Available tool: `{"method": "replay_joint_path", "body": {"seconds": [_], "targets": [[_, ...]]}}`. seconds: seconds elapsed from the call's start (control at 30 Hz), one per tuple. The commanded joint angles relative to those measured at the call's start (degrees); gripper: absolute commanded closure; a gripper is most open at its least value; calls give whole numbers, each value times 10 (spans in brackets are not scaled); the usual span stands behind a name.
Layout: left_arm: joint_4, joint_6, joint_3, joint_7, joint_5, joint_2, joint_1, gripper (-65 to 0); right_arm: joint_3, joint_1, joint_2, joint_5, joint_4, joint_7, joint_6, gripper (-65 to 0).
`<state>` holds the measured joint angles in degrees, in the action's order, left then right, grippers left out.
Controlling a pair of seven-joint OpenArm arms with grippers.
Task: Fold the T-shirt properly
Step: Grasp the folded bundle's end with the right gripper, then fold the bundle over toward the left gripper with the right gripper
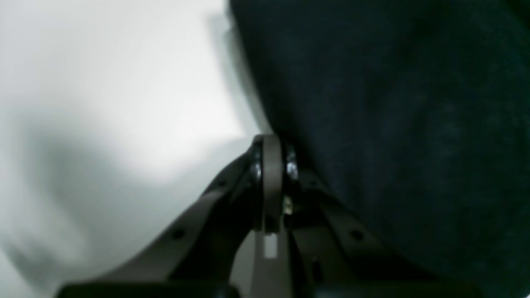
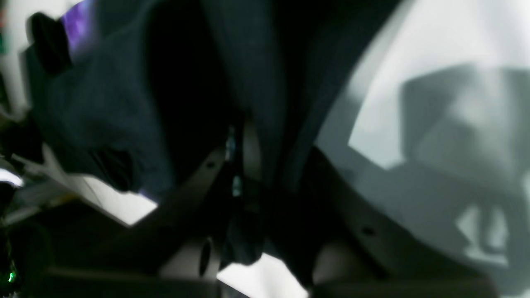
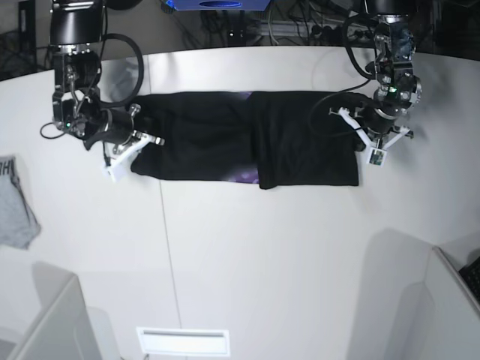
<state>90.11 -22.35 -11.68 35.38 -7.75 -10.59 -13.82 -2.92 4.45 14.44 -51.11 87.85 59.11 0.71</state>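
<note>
The black T-shirt (image 3: 247, 135) lies pulled out in a long band across the far part of the white table (image 3: 255, 255). A fold sits on its right half, and a bit of purple print (image 3: 244, 177) shows at its near edge. My right gripper (image 3: 139, 142) is at the shirt's left end. In the right wrist view this gripper (image 2: 248, 157) is shut on black cloth (image 2: 103, 103). My left gripper (image 3: 365, 142) is at the shirt's right end. In the left wrist view its fingers (image 1: 271, 165) are closed at the cloth's edge (image 1: 393, 124).
A small grey garment (image 3: 15, 202) with dark lettering lies at the table's left edge. A white slot plate (image 3: 182, 341) sits at the front edge. Grey box corners stand at the front left (image 3: 52, 322) and front right (image 3: 450, 300). Cables lie behind the table.
</note>
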Motion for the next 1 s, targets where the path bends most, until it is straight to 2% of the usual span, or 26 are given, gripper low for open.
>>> {"method": "replay_joint_path", "body": {"seconds": [0.0,0.07,0.13,0.27,0.47,0.53,0.7,0.9,0.97], "targets": [[-10,-26,18,64,-2,8,-12,0,9,-16,8,-19,32,-4,11,0],[-6,-26,30,65,-2,9,-11,0,32,-19,9,-20,65,1,74,0],[-4,-26,37,65,-2,9,-10,0,52,-23,7,-21,87,8,116,0],[-4,-26,39,65,-2,9,-10,0,100,-30,-9,-23,123,8,155,0],[-4,-26,36,65,-2,3,-13,0,128,-29,-51,-23,180,8,162,0],[-4,-26,36,65,-2,-9,-15,0,147,-30,-67,-24,190,8,162,0],[3,-26,36,65,-2,-17,-25,0,179,-30,-119,-21,190,6,162,0],[23,-26,35,65,-2,-14,-39,0,231,-46,-156,-19,187,2,162,0],[33,-26,35,65,-2,-14,-42,0,245,-51,-170,10,184,2,162,0]]}}
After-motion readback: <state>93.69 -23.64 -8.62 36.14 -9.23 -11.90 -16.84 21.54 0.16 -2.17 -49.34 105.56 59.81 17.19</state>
